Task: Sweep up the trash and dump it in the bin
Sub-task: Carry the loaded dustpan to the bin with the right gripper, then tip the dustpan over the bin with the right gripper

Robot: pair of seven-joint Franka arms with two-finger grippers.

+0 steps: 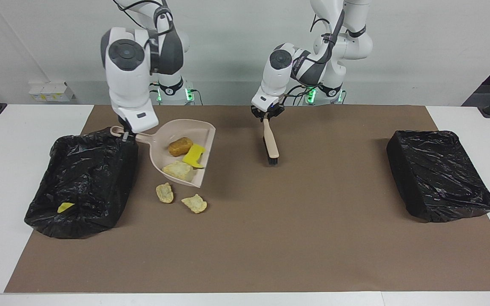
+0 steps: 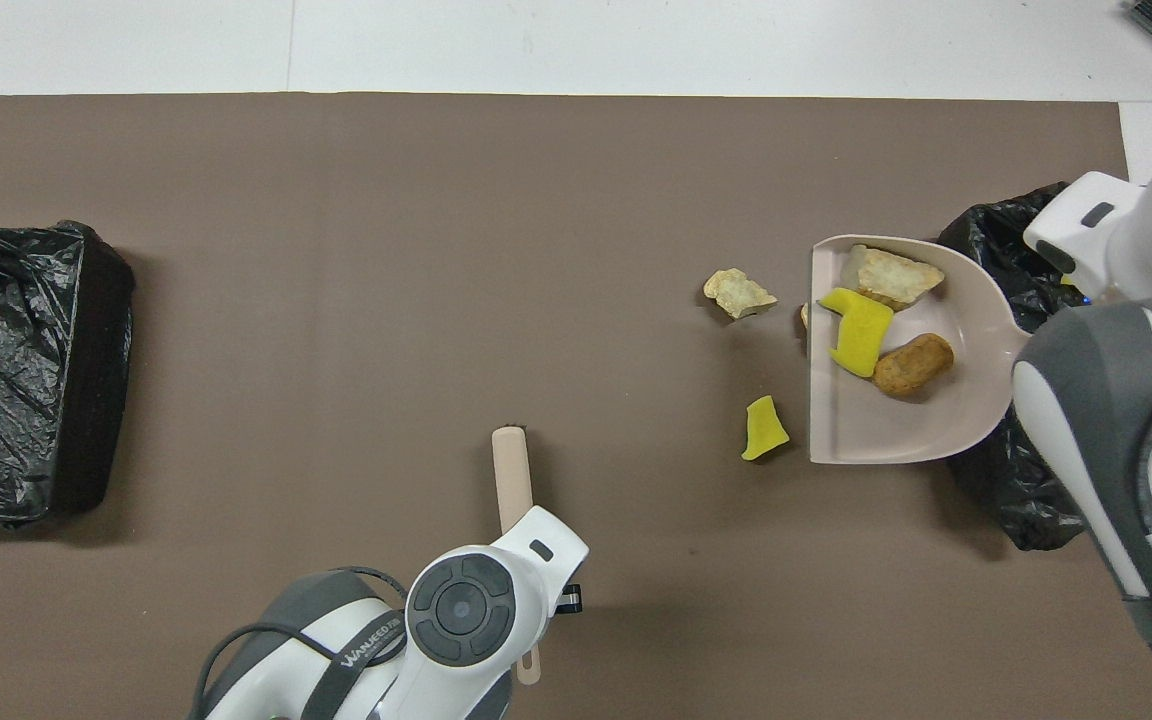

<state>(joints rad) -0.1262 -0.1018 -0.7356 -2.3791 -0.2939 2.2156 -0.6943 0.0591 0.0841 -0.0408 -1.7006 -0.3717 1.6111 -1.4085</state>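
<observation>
My right gripper is shut on the handle of the beige dustpan, held above the mat beside the bin at the right arm's end. In the dustpan lie a golden-brown nugget, a yellow wedge and a beige chunk. On the mat, two beige chunks lie farther from the robots. Another yellow wedge shows beside the dustpan in the overhead view. My left gripper is shut on the brush, bristles down over mid-mat.
One yellow piece lies inside the bin at the right arm's end. A second black-lined bin stands at the left arm's end. The brown mat covers most of the white table.
</observation>
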